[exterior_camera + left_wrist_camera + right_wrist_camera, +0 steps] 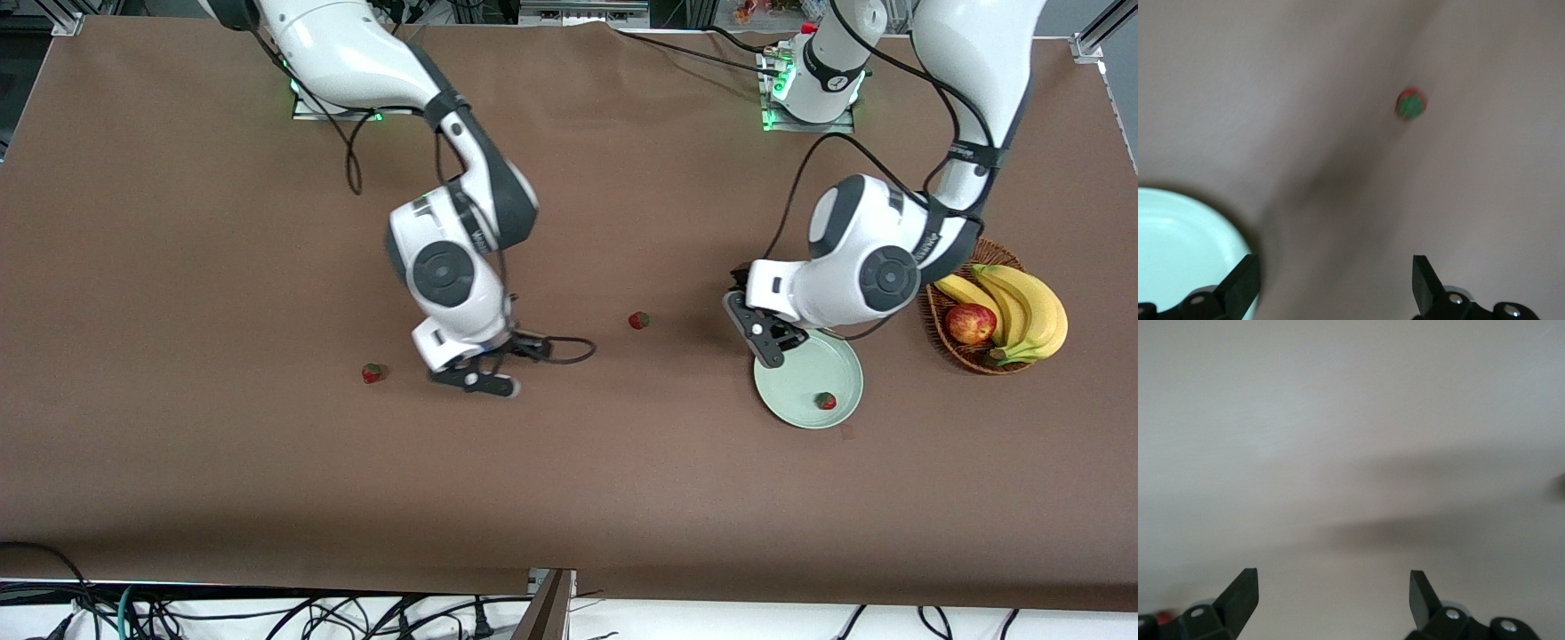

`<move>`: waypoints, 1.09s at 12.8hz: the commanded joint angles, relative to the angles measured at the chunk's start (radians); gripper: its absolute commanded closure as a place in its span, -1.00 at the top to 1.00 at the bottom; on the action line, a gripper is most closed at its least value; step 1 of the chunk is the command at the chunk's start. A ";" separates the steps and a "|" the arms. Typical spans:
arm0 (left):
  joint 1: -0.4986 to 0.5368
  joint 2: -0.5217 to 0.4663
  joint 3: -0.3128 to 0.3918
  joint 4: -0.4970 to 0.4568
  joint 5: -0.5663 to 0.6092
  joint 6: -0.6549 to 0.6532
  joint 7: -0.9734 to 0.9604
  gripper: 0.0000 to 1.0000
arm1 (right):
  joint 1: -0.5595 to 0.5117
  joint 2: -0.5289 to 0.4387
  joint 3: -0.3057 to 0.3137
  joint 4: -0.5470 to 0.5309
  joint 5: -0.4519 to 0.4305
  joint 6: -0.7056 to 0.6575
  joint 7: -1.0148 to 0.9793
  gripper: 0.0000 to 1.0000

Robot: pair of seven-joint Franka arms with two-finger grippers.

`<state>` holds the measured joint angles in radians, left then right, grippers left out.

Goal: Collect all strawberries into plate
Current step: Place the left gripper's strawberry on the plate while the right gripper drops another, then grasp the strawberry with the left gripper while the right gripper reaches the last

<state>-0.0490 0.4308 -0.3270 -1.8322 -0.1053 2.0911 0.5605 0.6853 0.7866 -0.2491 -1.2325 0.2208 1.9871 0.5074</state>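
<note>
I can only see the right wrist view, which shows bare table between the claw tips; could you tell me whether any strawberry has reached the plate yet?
Observer: Yes, one strawberry lies in the plate, toward the rim nearest the front camera.
Operator: Thank you. Where are the others?
Observer: Two sit on the table: the middle strawberry between the arms, and the end strawberry just beside your right claw, toward the right arm's end.
Operator: And what is the left arm doing?
Observer: The left claw is open and empty over the plate's rim.
</note>
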 commanded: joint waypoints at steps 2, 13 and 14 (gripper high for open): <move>-0.142 0.060 0.005 0.002 -0.010 0.153 -0.336 1.00 | -0.035 -0.078 -0.113 -0.195 0.058 0.025 -0.370 0.99; -0.299 0.186 0.013 -0.004 0.312 0.354 -0.841 1.00 | -0.164 -0.059 -0.107 -0.377 0.146 0.194 -0.627 0.60; -0.299 0.186 0.013 -0.002 0.344 0.354 -0.841 1.00 | -0.164 -0.058 -0.107 -0.384 0.147 0.203 -0.627 0.60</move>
<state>-0.3419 0.6196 -0.3257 -1.8397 0.1812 2.4368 -0.2594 0.5242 0.7517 -0.3646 -1.5726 0.3389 2.1628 -0.0959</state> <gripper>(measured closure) 0.000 0.198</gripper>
